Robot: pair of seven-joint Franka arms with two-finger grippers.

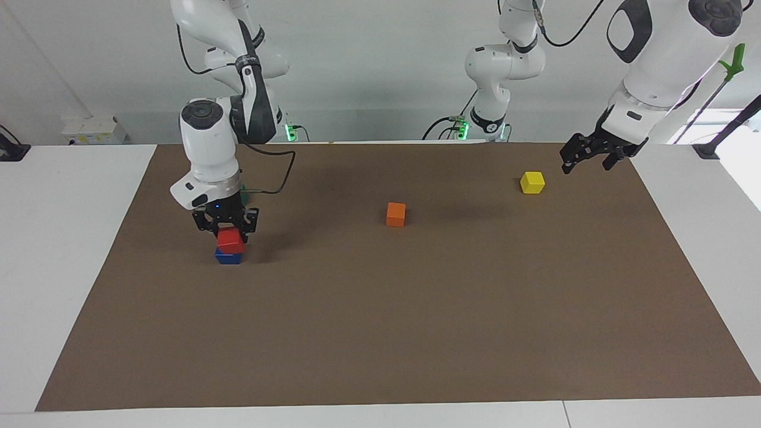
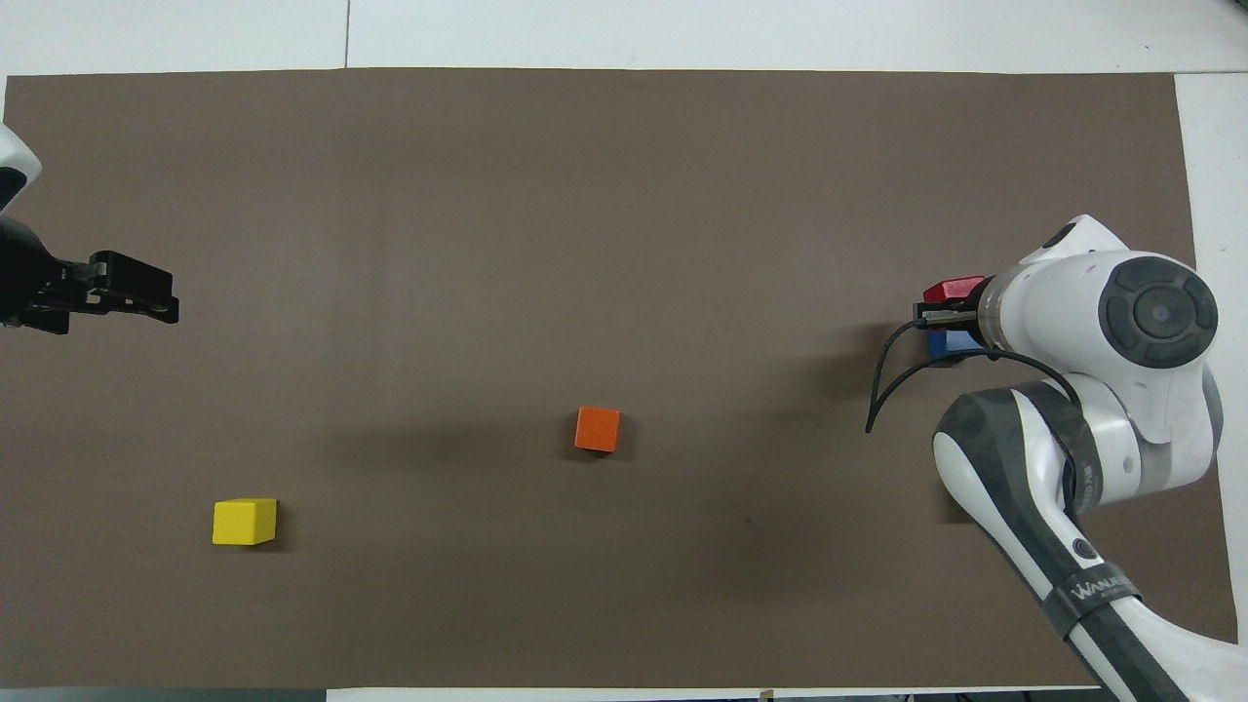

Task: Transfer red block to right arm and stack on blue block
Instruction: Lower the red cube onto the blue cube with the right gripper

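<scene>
— Where the right arm bends down toward its own end of the worktop, what has its hand got?
— The right hand (image 1: 229,229) points straight down with its fingers closed on the red block (image 1: 230,241), gripping it by the sides.
— And the block underneath?
— The blue block (image 1: 228,257) lies directly below; the red block rests on its top or just above it, and I cannot tell whether the two touch. In the overhead view the red block (image 2: 951,291) and a strip of the blue block (image 2: 948,343) peek out from under the right arm's wrist.
— The other hand?
— The left hand (image 1: 584,156) hangs in the air with its fingers spread wide and nothing in them, near the yellow cube (image 1: 532,182) at the left arm's end, waiting.
— What else lies around?
— An orange cube (image 1: 396,214) sits near the middle of the brown mat (image 1: 380,333). A green cube (image 1: 242,191) is mostly hidden by the right wrist, nearer to the robots than the stack.
— The surroundings?
— The mat covers a white worktop (image 1: 65,238), and a pale wall (image 1: 368,71) rises where the arms are mounted.
</scene>
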